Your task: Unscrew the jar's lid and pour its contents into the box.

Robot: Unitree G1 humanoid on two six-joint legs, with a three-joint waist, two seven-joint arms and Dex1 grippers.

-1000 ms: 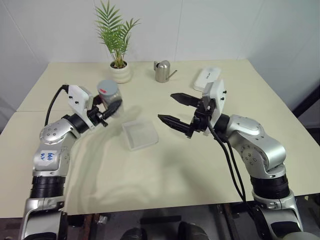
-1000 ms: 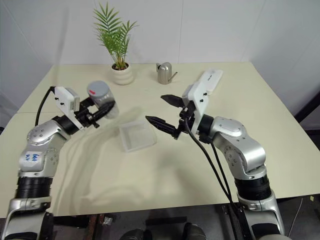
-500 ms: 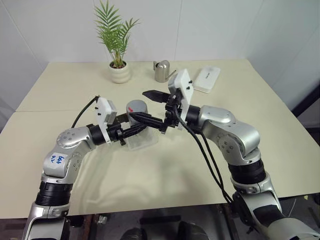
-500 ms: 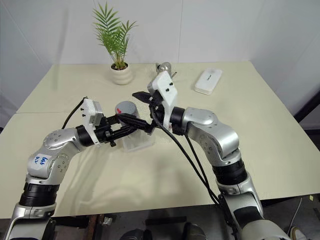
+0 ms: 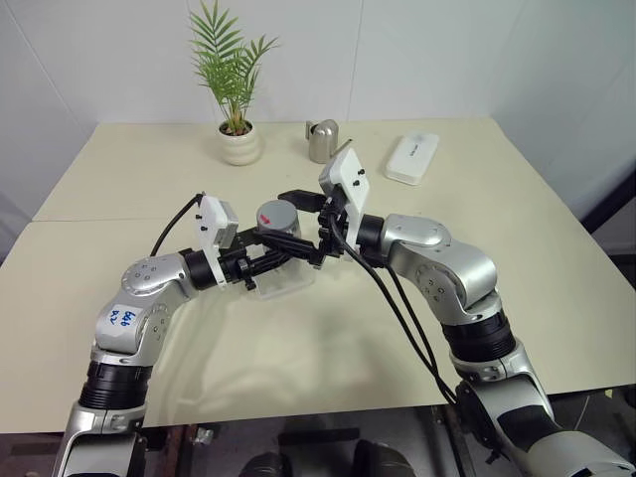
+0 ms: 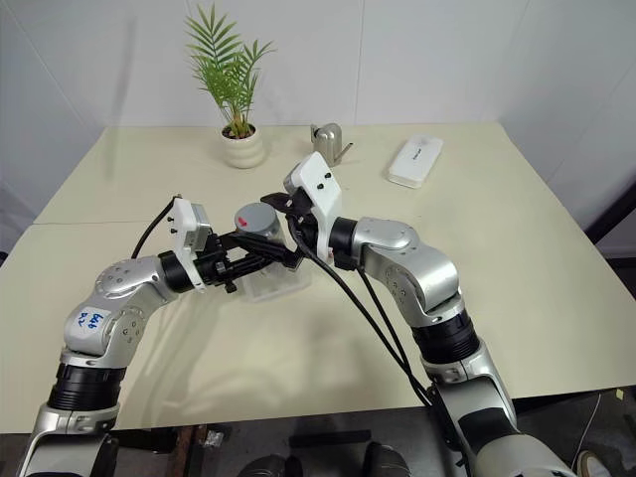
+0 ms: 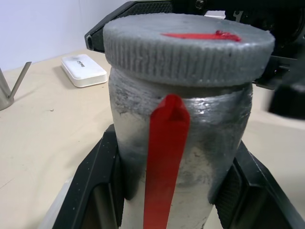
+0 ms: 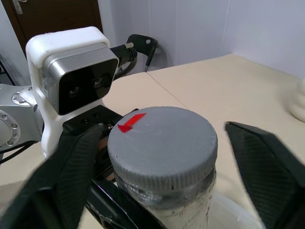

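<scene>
Cream tabletop (image 5: pixel 477 298) below; the left gripper's (image 7: pixel 171 191) fingers (image 7: pixel 93 183) clamp the jar's (image 7: pixel 209 143) body upright; the right gripper's (image 8: pixel 157 157) fingers (image 8: pixel 267 162) flank the lid (image 8: pixel 167 143) — spread, a gap each side; both hang over the box (image 5: pixel 288 281).

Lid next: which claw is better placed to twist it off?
The right claw: its fingers sit either side of the grey lid, not yet touching. The left claw is shut on the jar body, so it should probably just hold it steady.
</scene>
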